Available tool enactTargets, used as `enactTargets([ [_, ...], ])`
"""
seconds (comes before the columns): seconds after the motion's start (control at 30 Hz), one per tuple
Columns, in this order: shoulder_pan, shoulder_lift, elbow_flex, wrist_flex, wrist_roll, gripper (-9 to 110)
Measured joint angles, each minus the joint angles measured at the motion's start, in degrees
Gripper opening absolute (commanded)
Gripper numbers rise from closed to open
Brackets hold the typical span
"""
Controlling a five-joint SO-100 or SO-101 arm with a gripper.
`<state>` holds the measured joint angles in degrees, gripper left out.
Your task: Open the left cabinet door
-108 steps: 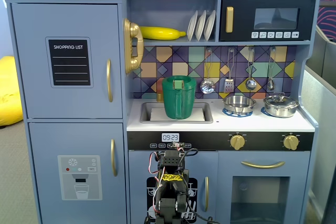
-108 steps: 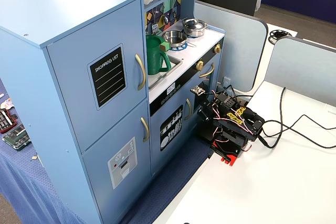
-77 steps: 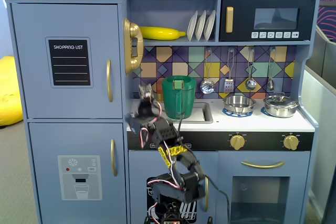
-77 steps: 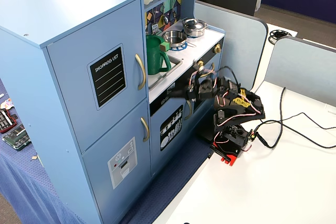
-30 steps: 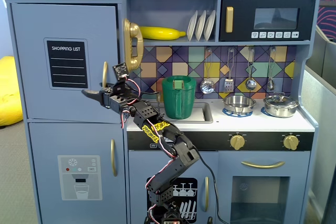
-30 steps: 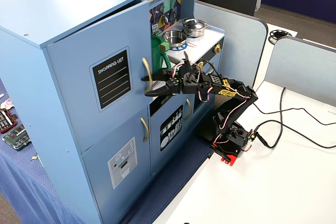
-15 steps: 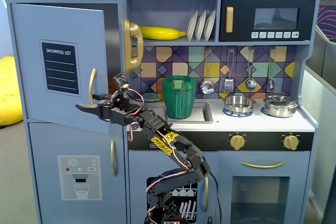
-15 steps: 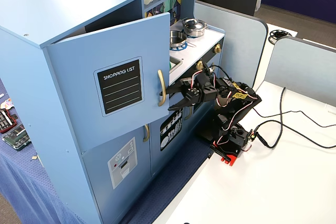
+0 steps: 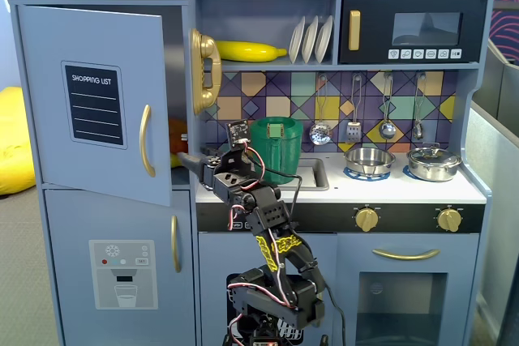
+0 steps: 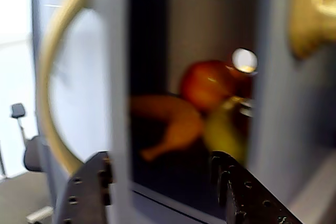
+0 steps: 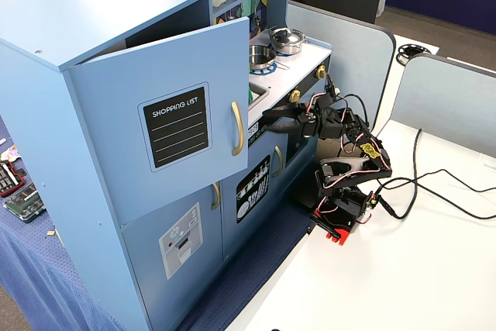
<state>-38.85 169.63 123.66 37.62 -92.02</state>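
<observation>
The left cabinet door (image 9: 97, 38), blue-grey with a black "SHOPPING LIST" panel (image 9: 94, 104) and a curved gold handle (image 9: 146, 141), stands partly open, swung out on its left hinge; it also shows in the other fixed view (image 11: 155, 75). My gripper (image 9: 185, 160) reaches into the gap at the door's free edge, beside the lower half of the handle (image 11: 237, 128). In the wrist view my gripper (image 10: 160, 157) is open: the door's edge (image 10: 118, 103) stands between the fingers, close to the left finger (image 10: 89, 192). Toy food (image 10: 207, 85) lies inside the cabinet.
Below is the door with the dispenser graphic (image 9: 122, 273). A gold toy phone (image 9: 204, 70) hangs right of the opening. A green pitcher (image 9: 276, 147) stands in the sink behind the arm. The arm's base (image 11: 341, 215) sits on a white table with cables (image 11: 434, 184).
</observation>
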Motion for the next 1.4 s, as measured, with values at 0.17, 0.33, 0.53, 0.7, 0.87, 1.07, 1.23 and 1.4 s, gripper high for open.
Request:
enactTargets([
  [0.17, 2.37, -5.36, 0.0, -2.02, -1.23, 0],
  [0.33, -1.14, -13.54, 0.0, -11.6, -3.87, 0],
  [0.53, -8.17, -19.6, 0.0, -18.02, -7.56, 0],
  [0.7, -15.56, -22.59, -0.09, -19.25, -10.55, 0],
  [0.87, -24.43, -22.15, -0.09, -19.25, -12.66, 0],
  [1.07, -32.17, -20.65, -0.09, -18.81, -13.1, 0],
  [1.23, -30.15, -18.72, -0.09, -15.82, -13.71, 0],
  [1.4, -12.92, -13.89, 3.6, -1.67, -11.87, 0],
])
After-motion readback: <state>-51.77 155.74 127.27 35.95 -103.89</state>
